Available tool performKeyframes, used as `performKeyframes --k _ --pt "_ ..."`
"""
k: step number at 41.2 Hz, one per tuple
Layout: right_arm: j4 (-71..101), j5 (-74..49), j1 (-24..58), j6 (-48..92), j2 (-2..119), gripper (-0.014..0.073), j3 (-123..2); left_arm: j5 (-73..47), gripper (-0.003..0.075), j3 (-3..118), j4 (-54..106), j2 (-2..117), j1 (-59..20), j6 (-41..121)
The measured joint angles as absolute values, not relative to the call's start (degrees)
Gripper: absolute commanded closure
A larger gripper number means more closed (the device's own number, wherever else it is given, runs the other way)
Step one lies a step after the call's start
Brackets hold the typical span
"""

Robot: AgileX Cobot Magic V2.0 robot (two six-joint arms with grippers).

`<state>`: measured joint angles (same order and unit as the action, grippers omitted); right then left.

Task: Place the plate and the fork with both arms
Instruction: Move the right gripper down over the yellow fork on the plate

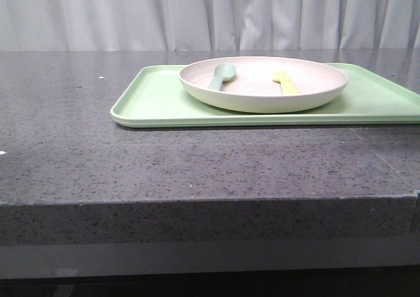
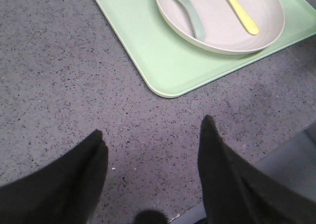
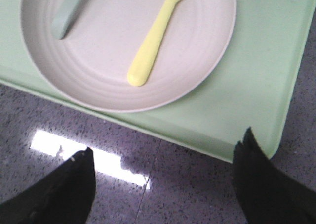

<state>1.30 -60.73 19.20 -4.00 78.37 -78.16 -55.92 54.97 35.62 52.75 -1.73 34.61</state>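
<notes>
The pale pinkish plate (image 1: 262,95) sits on a light-green tray (image 1: 157,103) at the back of the table. The yellow fork (image 1: 285,82) lies in the plate's right half. The plate (image 2: 217,41) and fork (image 2: 237,11) also show in the left wrist view, and the plate (image 3: 98,80) and fork (image 3: 153,41) in the right wrist view. My left gripper (image 2: 153,130) is open and empty above bare countertop, short of the tray's corner. My right gripper (image 3: 165,147) is open and empty over the tray's near edge. Only the right gripper's fingertips show in the front view.
A pale green spoon (image 1: 220,75) lies in the plate's left half, and shows in the left wrist view (image 2: 190,11). The grey speckled countertop (image 1: 98,146) ends at a front edge (image 1: 197,202). White curtains hang behind.
</notes>
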Motion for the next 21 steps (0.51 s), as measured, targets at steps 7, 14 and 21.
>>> performKeyframes --k 7,14,21 --pt "0.0 -63.6 19.2 -7.0 88.5 0.0013 -86.2 -55.7 0.0321 55.0 35.8 52.8 -1.7 34.6" --pt "0.0 -65.4 19.2 -9.2 96.0 0.0013 -92.9 -55.4 0.0321 55.0 35.8 52.8 -1.7 34.6" --pt "0.0 -67.2 19.2 -11.5 102.4 0.0013 -99.0 -55.3 0.0321 55.0 35.8 52.8 -1.7 34.6"
